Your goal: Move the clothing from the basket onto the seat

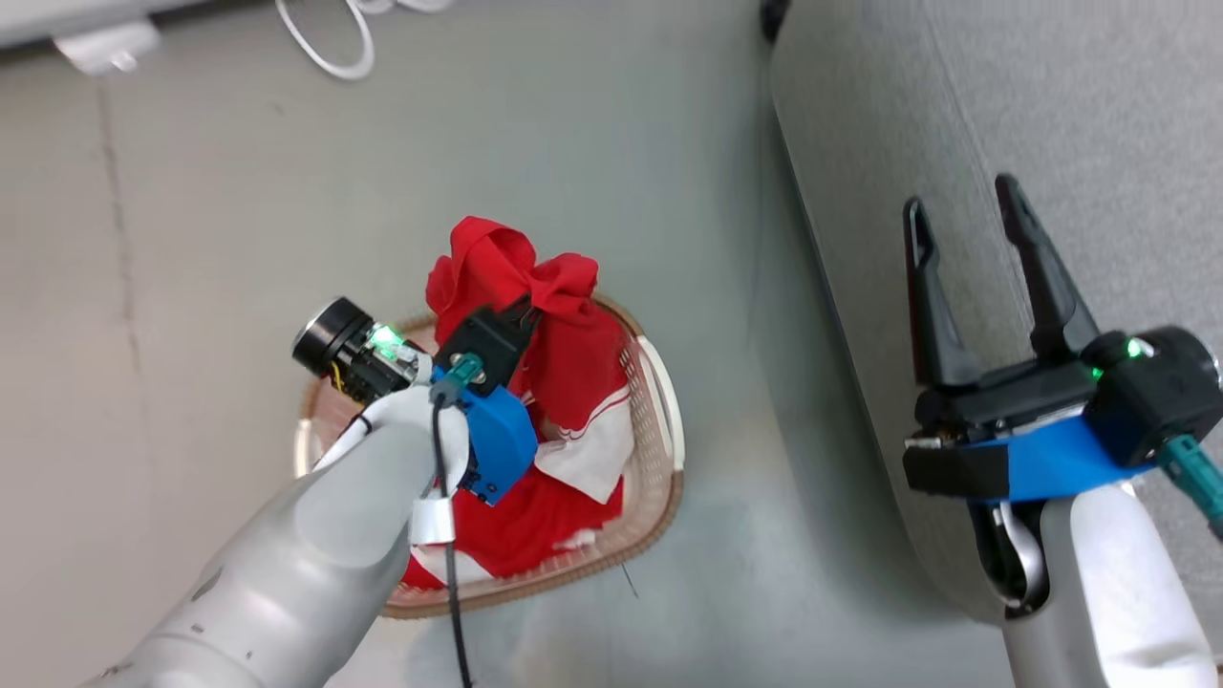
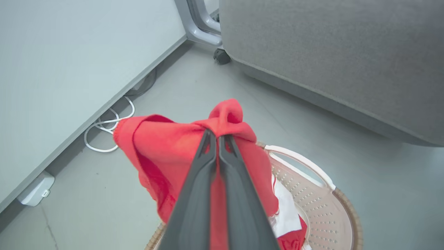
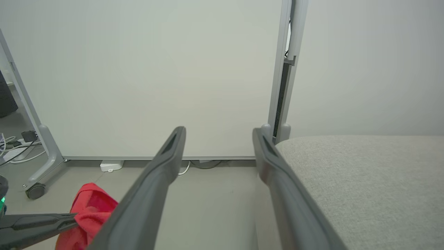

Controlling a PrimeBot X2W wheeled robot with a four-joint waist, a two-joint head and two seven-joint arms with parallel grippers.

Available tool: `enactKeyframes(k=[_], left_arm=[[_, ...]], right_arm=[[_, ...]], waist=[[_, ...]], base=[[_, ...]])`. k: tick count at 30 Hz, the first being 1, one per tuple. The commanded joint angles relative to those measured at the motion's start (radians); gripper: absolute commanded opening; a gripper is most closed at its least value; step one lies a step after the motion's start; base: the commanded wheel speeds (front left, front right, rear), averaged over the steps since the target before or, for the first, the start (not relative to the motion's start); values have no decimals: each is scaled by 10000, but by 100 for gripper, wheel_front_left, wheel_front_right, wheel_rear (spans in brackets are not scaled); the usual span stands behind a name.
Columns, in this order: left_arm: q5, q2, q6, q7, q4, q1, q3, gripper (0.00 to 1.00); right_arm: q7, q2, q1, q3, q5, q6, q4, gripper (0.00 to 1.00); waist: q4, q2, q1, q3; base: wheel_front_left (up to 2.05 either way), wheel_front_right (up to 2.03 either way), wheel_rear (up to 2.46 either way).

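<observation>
No text, label, brand, number or sign can be read on anything here.

Soft cloth clothing point(image 1: 573, 363), perf. plastic basket point(image 1: 653, 459), matt woven-fabric seat point(image 1: 1099, 115).

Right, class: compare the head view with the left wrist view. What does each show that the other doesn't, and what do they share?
Head view, not left wrist view: the right gripper, open, by the edge of the seat, and the left arm's pale forearm.
Left wrist view, not head view: a clear close look at the left gripper tips shut on a fold of the clothing, plus a grey frame leg.
Both: the red clothing rising out of the basket, the grey seat, and a white cable on the floor.
</observation>
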Motion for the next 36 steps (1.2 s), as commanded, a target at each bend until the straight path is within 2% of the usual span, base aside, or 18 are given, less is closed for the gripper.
enactKeyframes(k=[1,10,18,29,36], left_arm=[[17,113,127,-47,-390,225,295,0],[389,345,450,-51,-2582,1263,2098,0],[817,198,403,-50,-3921,2039,3318,0],[1274,67,176,-51,-4724,2694,3977,0],[1397,36,108,-51,-4911,2892,4055,0]], right_arm=[[-31,-22,269,-27,-109,1,46,100],[-31,-20,1088,-97,-170,1,239,100],[-31,-22,1774,-70,-75,1,385,100],[-31,-22,2599,-53,44,1,459,100],[-31,-22,2756,9,128,1,428,100]], waist=[[416,0,1,-768],[755,0,1,-2215],[858,0,1,-3343],[1039,0,1,-4339],[1107,0,1,-4498]], base=[[0,0,0],[0,0,0],[0,0,0],[0,0,0],[0,0,0]])
